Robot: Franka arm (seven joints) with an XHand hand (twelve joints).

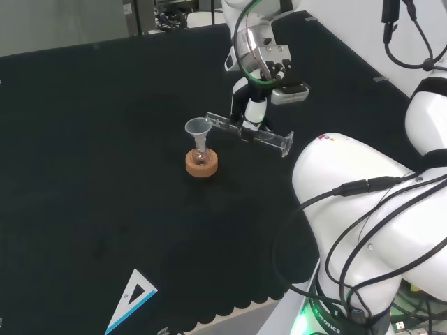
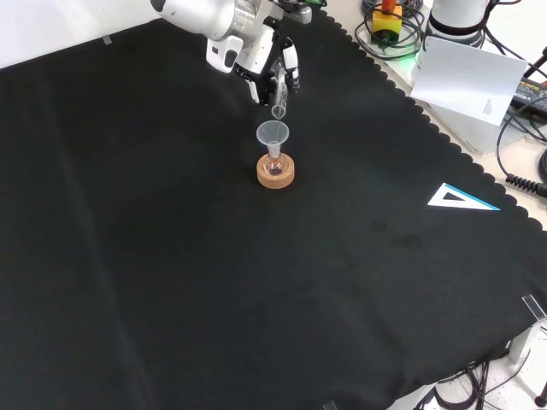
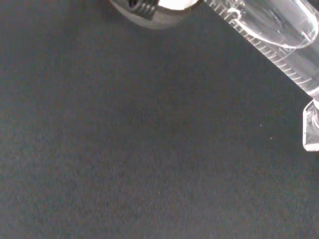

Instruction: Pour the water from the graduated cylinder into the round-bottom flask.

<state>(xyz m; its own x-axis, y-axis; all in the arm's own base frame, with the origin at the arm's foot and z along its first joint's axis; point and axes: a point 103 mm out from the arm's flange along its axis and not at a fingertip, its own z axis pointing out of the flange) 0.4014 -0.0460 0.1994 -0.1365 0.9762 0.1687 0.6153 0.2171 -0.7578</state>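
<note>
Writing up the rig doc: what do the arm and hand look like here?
The arm has glossy white rounded links, with black cables looped over the near link and a green light at its base. A green cable runs along the wrist. The hand is black and white, with white fingers on black segments.

A robotics laboratory is indicated: a worktop (image 2: 171,282) draped in black cloth, chemistry glassware such as a graduated cylinder (image 1: 269,137) and a funnel (image 2: 273,133), and loose cables (image 2: 402,30) along its edge.

Black-clothed worktop (image 2: 171,282); near its middle, cork ring (image 2: 276,174) bearing a small flask (image 2: 274,161); white triangle ruler (image 2: 460,198) by the scalloped edge.
</note>
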